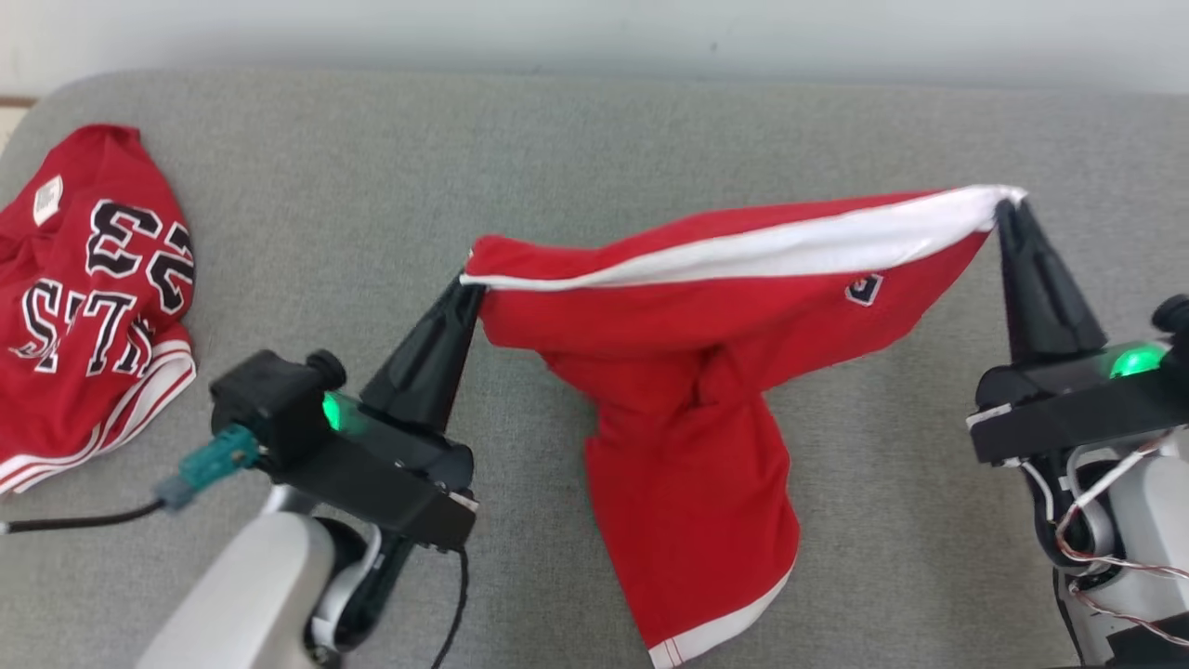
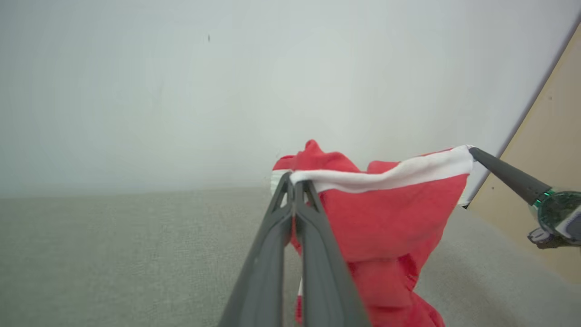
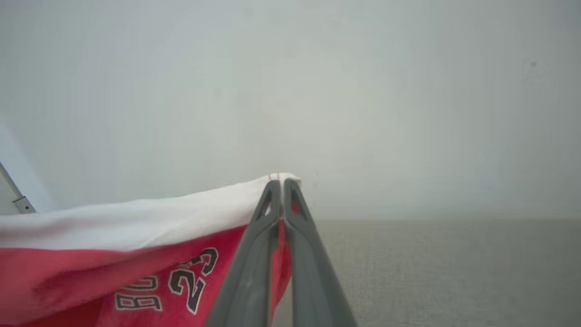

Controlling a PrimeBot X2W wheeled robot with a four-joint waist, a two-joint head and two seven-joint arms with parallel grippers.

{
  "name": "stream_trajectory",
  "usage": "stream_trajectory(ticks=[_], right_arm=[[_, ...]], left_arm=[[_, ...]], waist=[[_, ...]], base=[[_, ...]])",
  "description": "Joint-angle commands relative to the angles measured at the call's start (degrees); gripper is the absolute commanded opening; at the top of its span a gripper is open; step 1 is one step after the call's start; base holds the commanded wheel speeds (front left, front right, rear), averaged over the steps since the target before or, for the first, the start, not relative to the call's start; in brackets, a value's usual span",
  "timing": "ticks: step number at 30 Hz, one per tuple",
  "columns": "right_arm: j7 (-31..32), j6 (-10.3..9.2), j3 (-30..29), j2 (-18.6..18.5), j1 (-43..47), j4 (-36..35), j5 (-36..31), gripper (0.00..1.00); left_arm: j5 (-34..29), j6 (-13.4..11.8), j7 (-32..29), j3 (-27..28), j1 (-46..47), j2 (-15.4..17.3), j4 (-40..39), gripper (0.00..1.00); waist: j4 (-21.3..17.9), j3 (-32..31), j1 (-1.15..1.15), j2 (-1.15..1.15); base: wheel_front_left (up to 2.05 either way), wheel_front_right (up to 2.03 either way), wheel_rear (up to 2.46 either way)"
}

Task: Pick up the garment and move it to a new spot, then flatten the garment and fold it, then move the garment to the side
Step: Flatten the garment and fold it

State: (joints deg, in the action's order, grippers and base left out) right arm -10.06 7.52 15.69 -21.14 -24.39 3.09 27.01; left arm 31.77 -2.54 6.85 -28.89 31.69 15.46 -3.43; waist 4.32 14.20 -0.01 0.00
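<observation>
The garment (image 1: 687, 372) is a pair of red shorts with white leg hems, lifted above the grey surface. My left gripper (image 1: 472, 283) is shut on one leg hem's left end and my right gripper (image 1: 1011, 199) is shut on its right end, so the band stretches between them while the rest hangs down. In the left wrist view my left gripper (image 2: 292, 179) pinches the white band of the garment (image 2: 386, 218), and the right gripper's fingers (image 2: 504, 171) hold the far end. The right wrist view has my right gripper (image 3: 278, 182) clamping the garment (image 3: 136, 254), printed with a black 23.
A second red garment (image 1: 88, 288), a jersey with black-and-white lettering and 23, lies crumpled at the far left of the grey cushioned surface (image 1: 372, 186). A pale wall runs along the back. A black cable (image 1: 74, 518) trails from my left arm.
</observation>
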Motion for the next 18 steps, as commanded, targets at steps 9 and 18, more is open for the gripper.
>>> stream_trajectory(ticks=[9, 18], right_arm=[[4.72, -0.06, -5.73, 3.14, -0.46, -13.98, -5.2, 0.0], [10.49, -0.06, -8.0, 3.4, -1.92, -22.02, -6.76, 0.0]], left_arm=[[3.79, -0.75, -5.48, 5.6, 3.97, 4.5, -11.64, 0.0], [6.53, -2.51, -10.26, 9.38, 7.88, 6.75, -17.66, 0.0]], waist=[[-2.74, -4.53, 0.01, 0.0], [-3.04, -7.01, 0.01, 0.0]], base=[[0.0, 0.0, 0.0], [0.0, 0.0, 0.0]])
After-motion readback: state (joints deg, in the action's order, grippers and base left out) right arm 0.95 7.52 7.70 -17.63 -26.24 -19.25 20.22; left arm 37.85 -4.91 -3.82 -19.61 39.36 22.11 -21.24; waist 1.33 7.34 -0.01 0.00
